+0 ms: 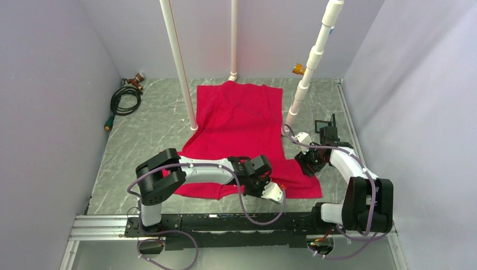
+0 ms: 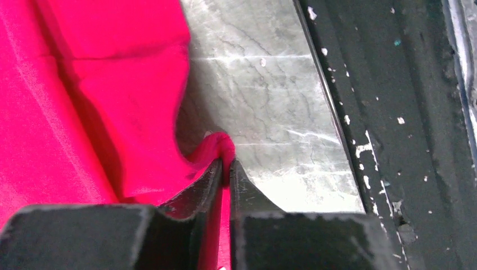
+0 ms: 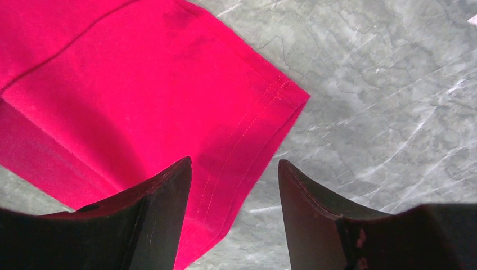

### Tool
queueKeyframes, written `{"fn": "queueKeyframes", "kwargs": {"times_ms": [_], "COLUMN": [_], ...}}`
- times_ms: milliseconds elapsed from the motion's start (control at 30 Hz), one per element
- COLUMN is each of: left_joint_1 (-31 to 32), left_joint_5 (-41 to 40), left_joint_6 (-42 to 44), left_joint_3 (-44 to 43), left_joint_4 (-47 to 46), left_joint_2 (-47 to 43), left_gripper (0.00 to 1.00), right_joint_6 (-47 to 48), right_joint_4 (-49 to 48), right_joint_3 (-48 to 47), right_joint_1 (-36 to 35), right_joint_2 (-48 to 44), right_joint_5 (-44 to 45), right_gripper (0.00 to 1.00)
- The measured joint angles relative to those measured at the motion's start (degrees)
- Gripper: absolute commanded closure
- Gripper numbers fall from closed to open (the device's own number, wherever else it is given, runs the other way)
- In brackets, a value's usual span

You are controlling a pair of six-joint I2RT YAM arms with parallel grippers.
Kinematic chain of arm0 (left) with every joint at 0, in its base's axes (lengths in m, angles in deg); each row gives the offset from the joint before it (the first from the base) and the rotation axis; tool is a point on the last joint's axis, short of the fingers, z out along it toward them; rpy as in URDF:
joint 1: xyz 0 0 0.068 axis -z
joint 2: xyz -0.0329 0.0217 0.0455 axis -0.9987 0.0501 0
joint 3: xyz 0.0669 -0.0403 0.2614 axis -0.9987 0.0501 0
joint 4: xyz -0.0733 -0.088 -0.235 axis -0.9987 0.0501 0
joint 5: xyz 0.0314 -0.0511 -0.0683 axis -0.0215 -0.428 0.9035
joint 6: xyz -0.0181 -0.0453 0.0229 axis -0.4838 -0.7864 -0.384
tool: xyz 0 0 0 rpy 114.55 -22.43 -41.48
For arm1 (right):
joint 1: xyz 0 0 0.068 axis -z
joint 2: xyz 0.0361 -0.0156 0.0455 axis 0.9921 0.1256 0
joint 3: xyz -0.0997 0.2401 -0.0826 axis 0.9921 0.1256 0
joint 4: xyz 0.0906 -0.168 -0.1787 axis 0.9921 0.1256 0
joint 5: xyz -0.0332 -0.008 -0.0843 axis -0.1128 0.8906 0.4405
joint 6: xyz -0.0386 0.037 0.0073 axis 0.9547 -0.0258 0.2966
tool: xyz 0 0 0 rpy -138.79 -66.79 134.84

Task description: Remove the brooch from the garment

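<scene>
The garment (image 1: 242,126), a bright red T-shirt, lies spread on the grey marbled table. The brooch is not visible in any view, and neither is the neck label. My left gripper (image 1: 277,191) is at the shirt's near edge. In the left wrist view it (image 2: 225,164) is shut on a small raised fold of the garment's edge (image 2: 220,143). My right gripper (image 1: 307,165) hovers over the shirt's right sleeve. In the right wrist view it (image 3: 235,163) is open and empty, above the sleeve's stitched hem corner (image 3: 264,107).
Three white upright pipes (image 1: 180,62) (image 1: 233,39) (image 1: 310,67) stand around the far part of the shirt. A coiled black cable (image 1: 125,100) lies at the far left. The black base rail (image 1: 225,224) runs along the near edge, also in the left wrist view (image 2: 394,140). Pale walls enclose the table.
</scene>
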Motion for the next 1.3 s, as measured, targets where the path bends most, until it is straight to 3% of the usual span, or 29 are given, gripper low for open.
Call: {"fn": "queueKeyframes", "kwargs": {"times_ms": [67, 300, 400, 433, 500, 733, 900, 1067, 1300], "left_joint_1": [0.15, 2.16, 2.69, 2.75, 2.75, -1.49, -11.50, -19.87, -20.02], "left_joint_5": [0.76, 7.45, 9.81, 10.16, 10.58, 12.76, 13.81, 8.61, 3.15], "left_joint_6": [0.70, 1.95, 2.12, 2.27, 1.81, 1.99, 5.81, 10.99, 14.36], "left_joint_3": [-0.39, -1.38, -2.23, -2.56, -2.91, 2.80, 9.70, 20.04, 27.32], "left_joint_4": [1.14, 9.07, 12.74, 13.49, 14.56, 15.54, 17.59, 17.92, 16.70], "left_joint_2": [0.00, -0.61, -0.81, -0.81, -1.11, -12.81, -24.96, -27.89, -28.24], "left_gripper": [1.00, 1.00, 0.61, 0.54, 0.49, 0.54, 0.67, 0.71, 0.73], "right_joint_6": [0.20, 0.39, 0.39, 0.39, 0.39, 0.68, 0.85, 0.85, 0.92], "right_joint_4": [-0.81, -2.58, -2.58, -2.54, -2.51, -2.51, -2.45, -2.32, -2.38], "right_joint_3": [0.39, 1.42, 1.36, 1.29, 1.25, 1.18, 1.14, 1.07, 1.07], "right_joint_1": [0.00, 0.00, 0.00, 0.00, 0.00, -0.15, -0.15, -0.15, -0.15], "right_joint_2": [0.96, 2.64, 2.82, 2.89, 2.95, 3.04, 3.04, 2.93, 2.89], "right_joint_5": [0.90, 2.38, 2.47, 2.47, 2.51, 2.97, 2.91, 2.91, 3.02], "right_gripper": [0.40, 0.40, 0.40, 0.40, 0.40, 0.40, 0.39, 0.39, 0.39]}}
